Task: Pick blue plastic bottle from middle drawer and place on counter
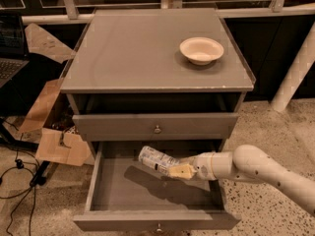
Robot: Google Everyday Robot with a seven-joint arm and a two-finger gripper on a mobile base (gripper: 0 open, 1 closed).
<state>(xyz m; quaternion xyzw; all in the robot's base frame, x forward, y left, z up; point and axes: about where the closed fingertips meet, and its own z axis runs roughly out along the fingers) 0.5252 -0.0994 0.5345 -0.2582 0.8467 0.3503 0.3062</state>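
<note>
The blue plastic bottle (156, 160) is a small clear bottle with a pale label, lying tilted over the open middle drawer (147, 193). My gripper (178, 170) reaches in from the right on a white arm and is shut on the bottle's near end, holding it above the drawer floor. Its shadow falls on the drawer bottom. The counter (133, 53) is the flat grey cabinet top above.
A cream bowl (201, 49) sits at the counter's right side. A shut drawer front with a knob (157, 129) is just above the bottle. Cardboard pieces (54, 141) and cables lie on the floor at left. A white post (295, 73) stands at right.
</note>
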